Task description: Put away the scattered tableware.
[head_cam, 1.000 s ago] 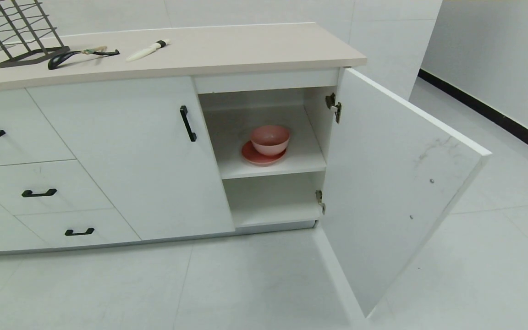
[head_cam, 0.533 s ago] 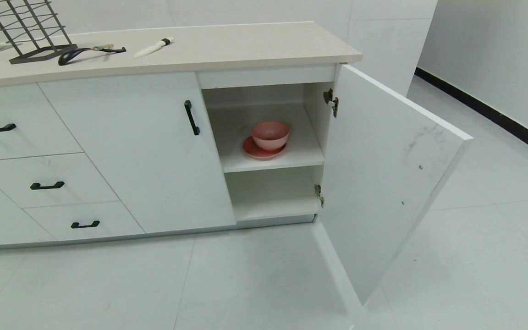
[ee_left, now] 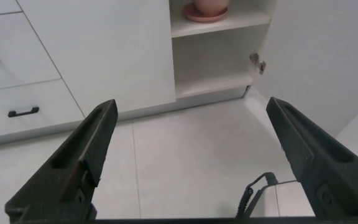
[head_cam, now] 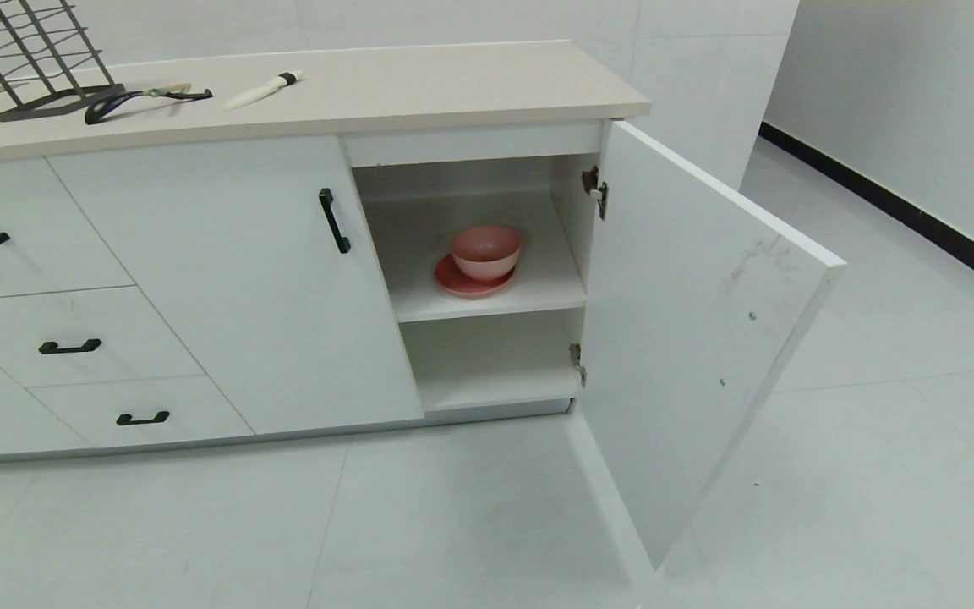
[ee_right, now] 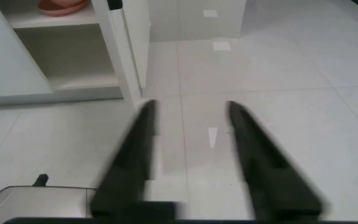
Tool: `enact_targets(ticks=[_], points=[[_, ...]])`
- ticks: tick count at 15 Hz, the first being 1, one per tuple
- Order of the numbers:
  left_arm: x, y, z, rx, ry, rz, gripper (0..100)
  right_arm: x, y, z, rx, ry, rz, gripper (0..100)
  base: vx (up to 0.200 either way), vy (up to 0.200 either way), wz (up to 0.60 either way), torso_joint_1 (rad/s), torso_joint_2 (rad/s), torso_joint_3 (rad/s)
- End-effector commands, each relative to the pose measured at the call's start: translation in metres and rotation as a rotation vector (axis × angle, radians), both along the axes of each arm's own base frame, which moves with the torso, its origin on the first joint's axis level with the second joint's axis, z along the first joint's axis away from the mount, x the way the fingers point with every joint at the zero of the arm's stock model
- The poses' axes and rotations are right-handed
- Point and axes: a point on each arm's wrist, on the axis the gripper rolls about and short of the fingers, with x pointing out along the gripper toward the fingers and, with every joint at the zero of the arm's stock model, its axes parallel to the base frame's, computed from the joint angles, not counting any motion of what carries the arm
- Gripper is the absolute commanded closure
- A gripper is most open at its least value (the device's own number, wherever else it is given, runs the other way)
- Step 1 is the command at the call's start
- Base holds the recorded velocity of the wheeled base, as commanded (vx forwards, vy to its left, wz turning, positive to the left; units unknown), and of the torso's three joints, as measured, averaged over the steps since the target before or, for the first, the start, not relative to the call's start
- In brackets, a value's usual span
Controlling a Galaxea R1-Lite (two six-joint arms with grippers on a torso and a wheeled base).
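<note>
Bench [head_cam: 453, 85]: wire rack [head_cam: 30, 59] at far left end, black-handled tool [head_cam: 136, 97] just beside it, white-handled utensil [head_cam: 263, 89] near that. Upper shelf [head_cam: 538, 288] of the open cupboard: pink plate [head_cam: 453, 286], pink bowl [head_cam: 485, 252] sitting on the plate.

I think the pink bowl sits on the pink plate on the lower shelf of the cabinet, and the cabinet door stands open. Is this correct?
Not quite. The pink bowl does sit on the pink plate, and the cabinet door stands open, but they are on the upper shelf, not the lower one. The head view shows this.
</note>
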Motion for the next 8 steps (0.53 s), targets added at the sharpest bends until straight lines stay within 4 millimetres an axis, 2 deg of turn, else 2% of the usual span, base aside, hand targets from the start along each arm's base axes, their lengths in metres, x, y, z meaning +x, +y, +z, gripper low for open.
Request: enact_targets(ticks=[1, 3, 5, 7, 8], points=[[0.000, 0.000, 0.000, 0.000, 0.000, 0.001, 0, 0.000, 0.000, 0.002, 0.004, -0.020, -0.005, 100, 0.000, 0.000, 0.00, 0.000, 0.00, 0.000], [0.000, 0.000, 0.000, -0.003, 0.000, 0.001, 0, -0.002, 0.000, 0.024, -0.025, -0.214, -0.002, 100, 0.000, 0.000, 0.00, 0.000, 0.00, 0.000], [0.000, 0.000, 0.000, -0.003, 0.000, -0.002, 0, 0.007, 0.001, 0.044, -0.035, -0.135, 0.059, 100, 0.000, 0.000, 0.00, 0.000, 0.00, 0.000], [0.000, 0.000, 0.000, -0.001, 0.000, -0.001, 0, 0.034, 0.002, 0.096, -0.041, -0.089, 0.096, 100, 0.000, 0.000, 0.00, 0.000, 0.00, 0.000], [0.000, 0.000, 0.000, -0.003, 0.000, -0.001, 0, 0.041, 0.002, 0.104, -0.044, -0.095, 0.102, 100, 0.000, 0.000, 0.00, 0.000, 0.00, 0.000]])
